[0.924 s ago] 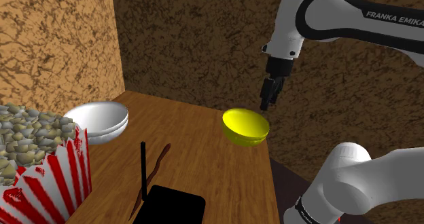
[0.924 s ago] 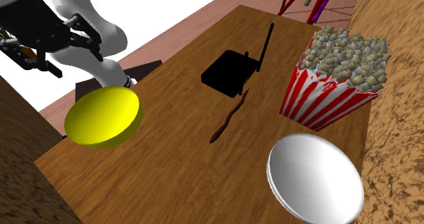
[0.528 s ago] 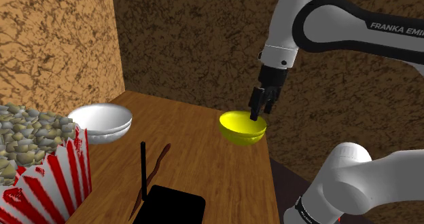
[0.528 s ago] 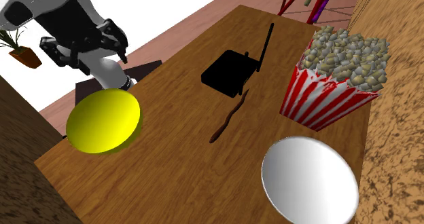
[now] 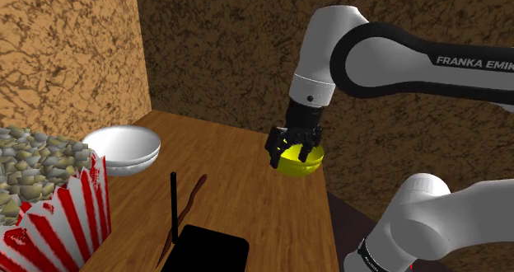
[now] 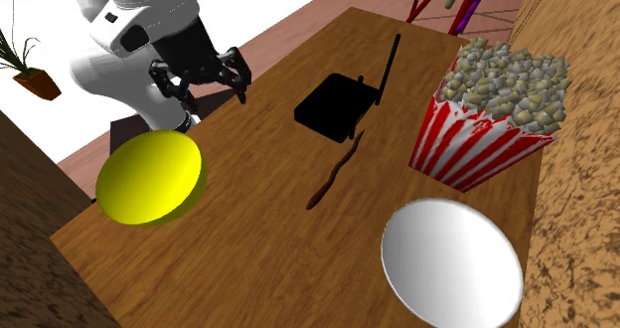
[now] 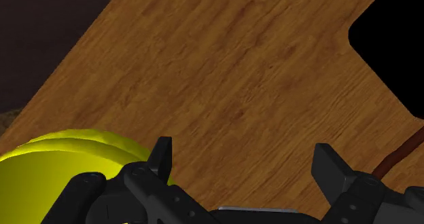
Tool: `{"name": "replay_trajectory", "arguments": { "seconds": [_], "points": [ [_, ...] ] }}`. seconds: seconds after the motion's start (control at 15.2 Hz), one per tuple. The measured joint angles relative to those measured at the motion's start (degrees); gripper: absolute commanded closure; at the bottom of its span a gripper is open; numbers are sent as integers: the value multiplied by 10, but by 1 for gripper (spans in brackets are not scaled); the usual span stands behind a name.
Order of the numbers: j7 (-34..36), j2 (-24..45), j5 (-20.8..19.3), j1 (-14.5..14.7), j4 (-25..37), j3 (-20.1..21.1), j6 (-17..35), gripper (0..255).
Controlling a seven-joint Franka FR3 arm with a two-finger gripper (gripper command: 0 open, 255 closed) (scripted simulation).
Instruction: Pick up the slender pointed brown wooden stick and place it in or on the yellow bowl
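Jaws spread wide: the black two-finger gripper (image 7: 244, 155) holds nothing, and only bare tabletop shows between its fingertips (image 7: 162, 148) in the wrist view. In the shoulder view the gripper (image 5: 288, 157) hangs from the white arm (image 5: 329, 39), pointing down in front of the shallow round yellow bowl (image 5: 311, 160) and hiding part of its rim. Whether a finger touches the bowl cannot be told. In the second exterior view the gripper (image 6: 204, 87) stands above the brown wood-grain table (image 6: 258, 246), just past the yellow bowl (image 6: 149, 177) on the side toward the flat black box with an upright antenna (image 6: 333, 107).

The slender, slightly wavy brown wooden stick (image 6: 333, 177) lies flat near the middle of the table, well apart from the bowl and untouched. One of its ends reaches close to the black box (image 5: 206, 250) (in the shoulder view the stick (image 5: 191, 200) runs beside the antenna). In the wrist view the stick (image 7: 401, 151) shows beyond one finger and the yellow bowl (image 7: 68, 155) beyond the other, with the table (image 7: 238, 66) between.

A white round bowl (image 6: 452, 261) and a red-and-white striped popcorn carton (image 6: 487, 107) stand at the table's far side from the gripper. In the shoulder view the white bowl (image 5: 119, 147) sits just beside the carton (image 5: 49, 204).
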Motion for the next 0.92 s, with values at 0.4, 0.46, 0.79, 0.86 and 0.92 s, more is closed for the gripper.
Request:
{"name": "replay_trajectory", "arguments": {
  "seconds": [0.4, 0.46, 0.79, 0.86, 0.92],
  "points": [
    [159, 68, 47, -25, 16, 111, 98, 0],
    [185, 86, 48, -34, 27, 130, 113, 0],
    [328, 182, 35, -85, 73, 233, 200, 0],
    [358, 204, 25, -99, 86, 254, 215, 0],
    [389, 225, 14, -112, 93, 276, 234, 0]
  ]
}}
